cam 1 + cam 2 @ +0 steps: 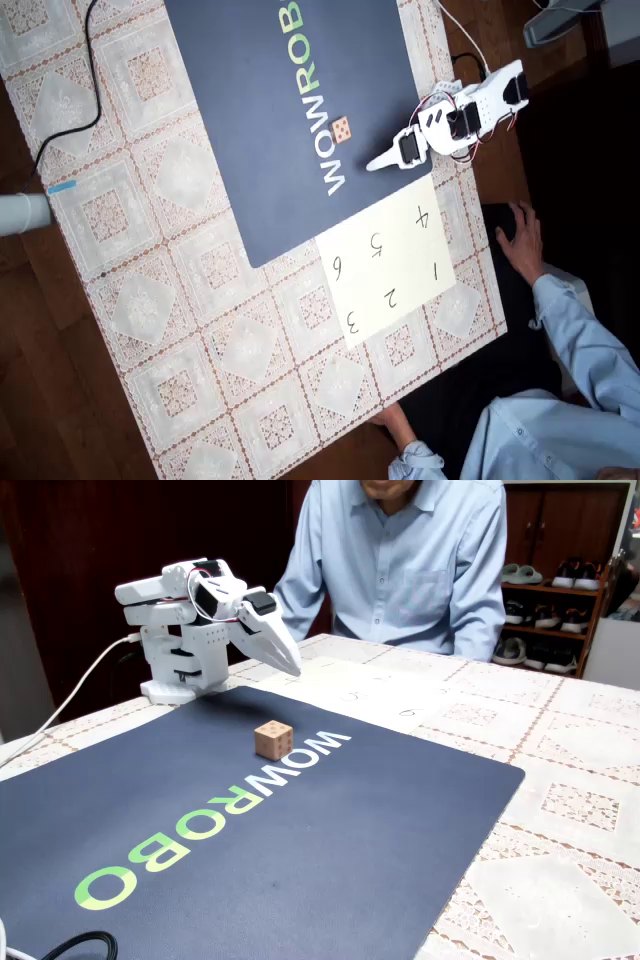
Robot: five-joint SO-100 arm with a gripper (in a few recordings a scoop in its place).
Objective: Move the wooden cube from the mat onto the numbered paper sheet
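Observation:
The small light-brown wooden cube (341,129) (273,740) with dark dots sits on the navy mat (250,130) (330,850), by the W of the white lettering. My white gripper (376,164) (291,666) hovers a short way from the cube, near the mat's edge, its fingers closed to a point with nothing between them. The cream numbered paper sheet (392,285) (375,698) lies on the tablecloth against the mat's corner, just beyond the gripper tip. The arm's base (495,92) (178,660) stands at the table's edge.
A person in a light blue shirt (420,560) sits at the table, one hand (521,240) resting near the paper sheet. A black cable (92,70) crosses the lace tablecloth. A white cable (70,705) runs from the arm's base.

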